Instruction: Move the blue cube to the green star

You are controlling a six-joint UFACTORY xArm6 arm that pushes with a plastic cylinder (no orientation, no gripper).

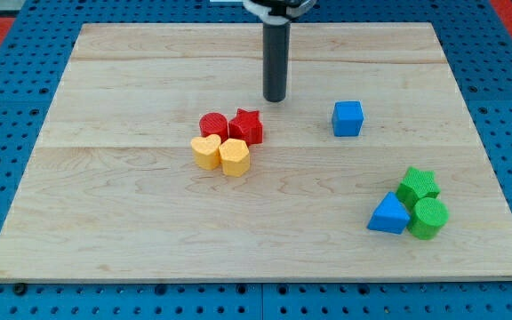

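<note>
The blue cube point(348, 118) sits alone right of the board's centre. The green star point(418, 186) lies at the lower right, well below and to the right of the cube. My tip point(276, 98) rests on the board to the upper left of the blue cube, with a gap between them. The dark rod rises from it to the view's top.
A blue triangle point(388, 215) and a green cylinder point(429, 218) touch the green star from below. Left of centre cluster a red cylinder point(213, 124), a red star point(247, 126), a yellow heart point(206, 151) and a yellow block point(234, 156). The wooden board point(105, 231) lies on a blue perforated table.
</note>
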